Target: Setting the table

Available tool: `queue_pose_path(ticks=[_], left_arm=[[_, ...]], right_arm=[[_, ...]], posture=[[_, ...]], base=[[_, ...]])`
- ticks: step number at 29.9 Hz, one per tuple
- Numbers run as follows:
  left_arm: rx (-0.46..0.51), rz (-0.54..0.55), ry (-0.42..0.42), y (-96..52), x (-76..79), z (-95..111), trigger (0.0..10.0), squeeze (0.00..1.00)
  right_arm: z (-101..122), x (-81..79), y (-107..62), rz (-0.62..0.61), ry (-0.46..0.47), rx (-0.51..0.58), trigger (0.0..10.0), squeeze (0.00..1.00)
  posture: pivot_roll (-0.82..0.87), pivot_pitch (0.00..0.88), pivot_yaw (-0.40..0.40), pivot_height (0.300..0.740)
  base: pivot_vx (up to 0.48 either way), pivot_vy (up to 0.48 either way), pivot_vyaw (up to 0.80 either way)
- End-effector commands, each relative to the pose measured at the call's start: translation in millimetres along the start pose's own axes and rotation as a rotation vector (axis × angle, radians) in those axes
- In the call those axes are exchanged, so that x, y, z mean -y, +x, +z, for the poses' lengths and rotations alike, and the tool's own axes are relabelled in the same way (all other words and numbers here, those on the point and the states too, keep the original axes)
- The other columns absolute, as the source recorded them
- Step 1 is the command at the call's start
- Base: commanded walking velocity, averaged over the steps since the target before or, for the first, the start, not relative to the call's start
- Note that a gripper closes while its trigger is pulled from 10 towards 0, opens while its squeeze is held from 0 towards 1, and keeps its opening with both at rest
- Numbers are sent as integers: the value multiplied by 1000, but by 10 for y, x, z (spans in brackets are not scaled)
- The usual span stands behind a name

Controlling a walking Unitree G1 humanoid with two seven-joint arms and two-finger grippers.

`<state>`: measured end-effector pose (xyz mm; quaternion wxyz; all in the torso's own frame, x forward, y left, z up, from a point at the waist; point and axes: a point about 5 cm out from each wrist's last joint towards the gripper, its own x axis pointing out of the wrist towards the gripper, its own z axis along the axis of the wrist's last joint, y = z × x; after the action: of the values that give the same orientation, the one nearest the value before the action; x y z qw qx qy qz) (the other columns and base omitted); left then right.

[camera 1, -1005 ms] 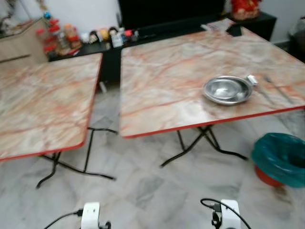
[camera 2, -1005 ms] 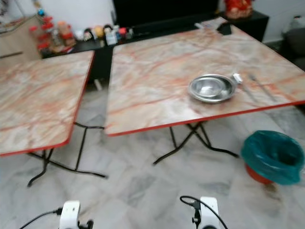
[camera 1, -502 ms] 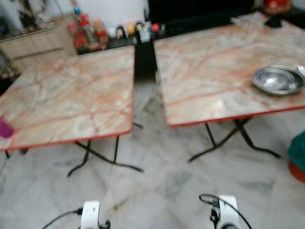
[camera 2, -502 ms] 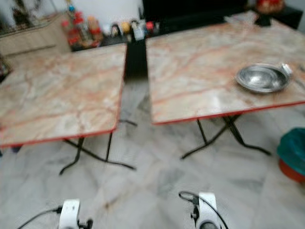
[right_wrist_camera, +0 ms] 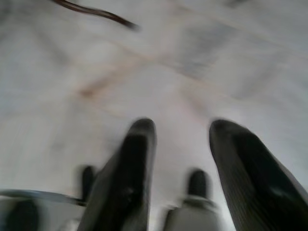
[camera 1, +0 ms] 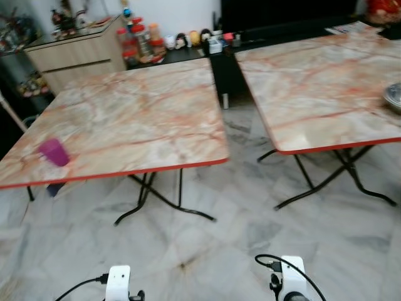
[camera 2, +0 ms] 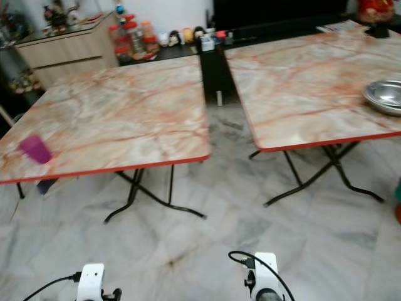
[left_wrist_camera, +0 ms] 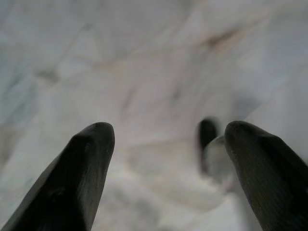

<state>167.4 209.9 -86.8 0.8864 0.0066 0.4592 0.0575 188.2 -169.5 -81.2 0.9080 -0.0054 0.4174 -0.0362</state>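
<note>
A purple cup [camera 1: 54, 152] stands near the front left edge of the left marble-topped table [camera 1: 144, 106]. On the right marble-topped table [camera 2: 313, 81] a steel bowl [camera 2: 385, 96] sits at its right side, cut by the picture's edge. Both arms are held high over the floor, with their white wrists at the bottom of the eye views. My left gripper [left_wrist_camera: 163, 139] is open with nothing between its fingers, marble floor beyond it. My right gripper [right_wrist_camera: 180, 134] is open too and holds nothing.
Both tables stand on folding black legs [camera 1: 150, 194] with a gap of floor between them. A wooden sideboard [camera 1: 75, 53] and a low black cabinet [camera 1: 282, 31] with bottles and small items line the back wall. Grey marble floor [camera 1: 207, 251] lies in front.
The whole view has swung left: the left table shows more fully and the purple cup has come into view, and the steel bowl has slid to the right edge. The teal bin has left the picture.
</note>
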Motion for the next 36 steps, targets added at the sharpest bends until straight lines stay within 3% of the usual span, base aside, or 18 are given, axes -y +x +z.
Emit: queue_pose_path(ticks=[1, 22, 36], left_arm=[[20, 1, 10, 13, 1, 71, 10000, 0], [21, -12, 30, 16, 29, 78, 10000, 0], [44, -15, 28, 17, 31, 109, 10000, 0]], right_arm=[[5, 42, 3, -6, -9, -6, 10000, 0], [-19, 59, -5, -3, -40, -6, 10000, 0], [62, 57, 12, -9, -26, 22, 10000, 0]], posture=[[14, 0, 128, 740], [7, 0, 120, 740], [8, 0, 122, 740]], base=[[0, 480, 0], [0, 473, 0], [0, 0, 0]])
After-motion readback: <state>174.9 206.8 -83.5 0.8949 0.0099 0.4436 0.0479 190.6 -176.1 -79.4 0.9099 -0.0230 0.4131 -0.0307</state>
